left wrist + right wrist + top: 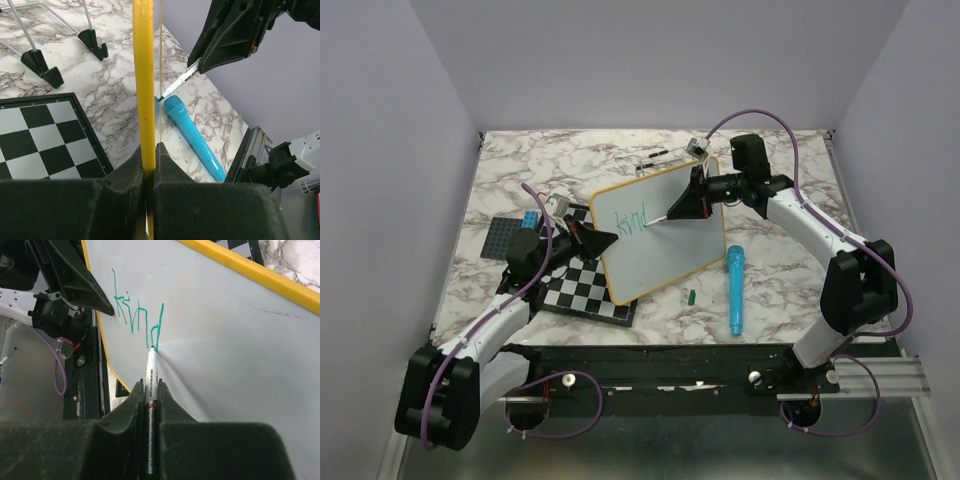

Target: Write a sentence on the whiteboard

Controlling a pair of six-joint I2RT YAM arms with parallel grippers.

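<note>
As the right gripper [151, 384] clenched a green marker [151, 365] with its tip on the whiteboard [670, 255], only "kind" of the sentence [632, 218] stood written, leaving most of the phrase to come. The left gripper [150, 147] was clamped on the board's yellow frame, holding it tilted up near the table's middle, its lower corner over a checkered board [582, 290]. A blue toy microphone [734, 290] and a green cap [691, 296] lay toward the table's near edge and a wire stand [665, 155] by its far edge, none seeming to block the pen.

pale lilac walls [650, 60], apparently marble tabletop [540, 165].
</note>
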